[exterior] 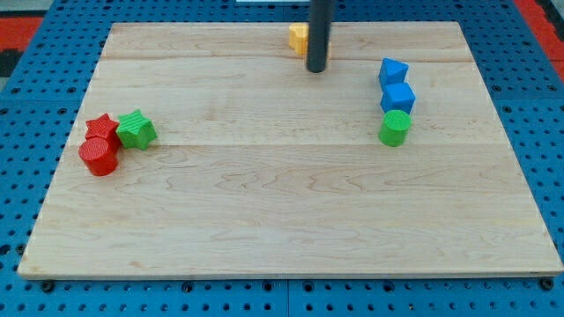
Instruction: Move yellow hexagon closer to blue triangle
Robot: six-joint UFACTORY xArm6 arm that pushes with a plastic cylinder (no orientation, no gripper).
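Observation:
The yellow hexagon (298, 37) sits near the top edge of the wooden board, partly hidden behind my rod. My tip (316, 69) rests on the board just below the hexagon. The blue triangle (393, 70) stands at the view's right, some way right of my tip. A blue cube (398, 96) sits directly below the triangle, touching it.
A green cylinder (396, 128) stands just below the blue cube. At the view's left a red star (101, 127), a green star (136, 129) and a red cylinder (99, 156) cluster together. The wooden board (282, 229) lies on a blue pegboard.

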